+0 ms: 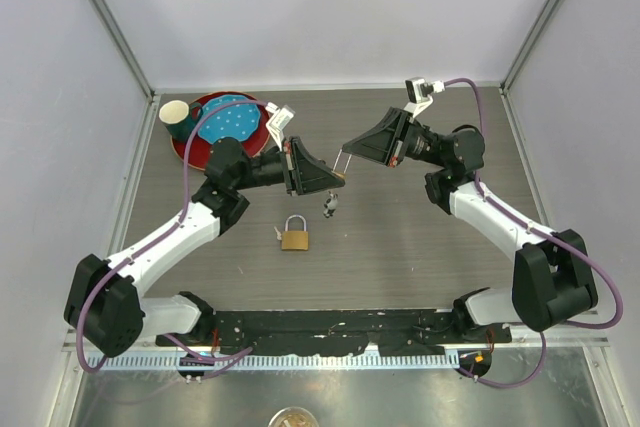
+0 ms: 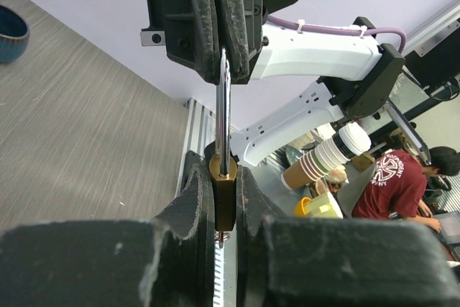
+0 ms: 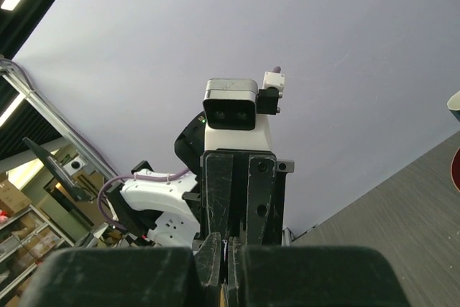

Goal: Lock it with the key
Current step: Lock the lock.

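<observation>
The closing step looked to be in hand. The left gripper [image 1: 337, 180] was clamped on the brass body of the padlock [image 2: 224, 195], held between the arms at mid-table. The right gripper [image 2: 227, 70] had its jaws together on the steel shackle [image 2: 224, 116]. A key bunch [image 1: 330, 207] showed just nearer, hanging or lying I could not tell. A second padlock [image 1: 294, 236] lay nearer-left. Next, likely, the shackle needed a straight push home, then the key turned.

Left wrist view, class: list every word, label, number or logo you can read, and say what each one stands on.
No text here can be read.
maroon T-shirt: a white emblem, its lettering too blurred to read.
stack of paper cups: no words visible.
brass padlock: no marking visible on the edge that shows.
</observation>
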Motion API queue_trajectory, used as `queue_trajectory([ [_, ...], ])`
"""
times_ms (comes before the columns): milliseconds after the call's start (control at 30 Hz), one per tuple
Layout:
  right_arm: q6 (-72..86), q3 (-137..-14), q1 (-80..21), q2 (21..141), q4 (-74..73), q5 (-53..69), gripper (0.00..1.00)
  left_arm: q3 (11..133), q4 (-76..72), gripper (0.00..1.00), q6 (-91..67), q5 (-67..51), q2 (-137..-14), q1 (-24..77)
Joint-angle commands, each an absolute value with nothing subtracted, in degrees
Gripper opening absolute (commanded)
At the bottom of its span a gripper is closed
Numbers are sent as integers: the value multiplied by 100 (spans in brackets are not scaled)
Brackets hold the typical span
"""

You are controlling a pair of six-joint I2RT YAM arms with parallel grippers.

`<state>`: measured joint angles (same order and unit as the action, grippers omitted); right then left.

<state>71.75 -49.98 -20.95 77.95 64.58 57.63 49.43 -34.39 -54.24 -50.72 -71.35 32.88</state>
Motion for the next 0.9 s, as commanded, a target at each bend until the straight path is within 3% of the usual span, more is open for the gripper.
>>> queue_trajectory([
  [0,7058,-5124,-2162,7770,6785,5766,2,5027,-3849,0,-5554,-5150,-7102,3270],
  [367,6856,-4984,-2162,7550,6426,5520,1,5133,-3674,0,-5414,-4957,-7040,3270],
  [667,5204,-4527,-2153,6347,3852,4545,2,5098,-2874,0,-5001,-4343,-6654,3094],
  [867,5079,-4018,-2171,5863,3375,4306,2,4913,-2830,0,-4983,-3947,-6390,2936],
])
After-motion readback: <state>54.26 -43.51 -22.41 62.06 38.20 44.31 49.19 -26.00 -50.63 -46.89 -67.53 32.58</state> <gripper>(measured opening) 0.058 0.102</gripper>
